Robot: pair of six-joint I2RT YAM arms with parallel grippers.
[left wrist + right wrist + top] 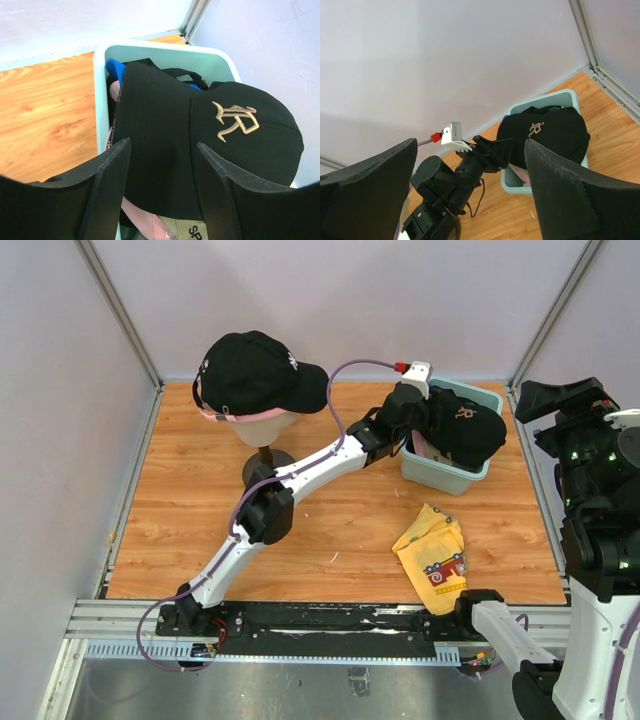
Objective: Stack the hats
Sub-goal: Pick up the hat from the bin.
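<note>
A black hat with a tan logo (470, 425) (250, 145) (545, 132) lies on top of the pile in a teal bin (445, 475) (165, 50). Under it show a blue hat (114, 67), a pink hat (142, 220) and a strip of tan fabric (187, 230). My left gripper (162, 145) (415, 435) reaches into the bin, open, its fingers astride the black hat's brim. On the mannequin head (262, 428) sits a black hat with a white logo (255, 370) over a pink hat (215, 415). My right gripper (470, 145) hangs raised at the right, open and empty.
A yellow cloth with red print (435, 555) lies on the wooden table near the front right. The mannequin's dark stand (265, 465) is beside the left arm's elbow. The right arm (590, 470) stands past the table's right edge. Walls enclose the table.
</note>
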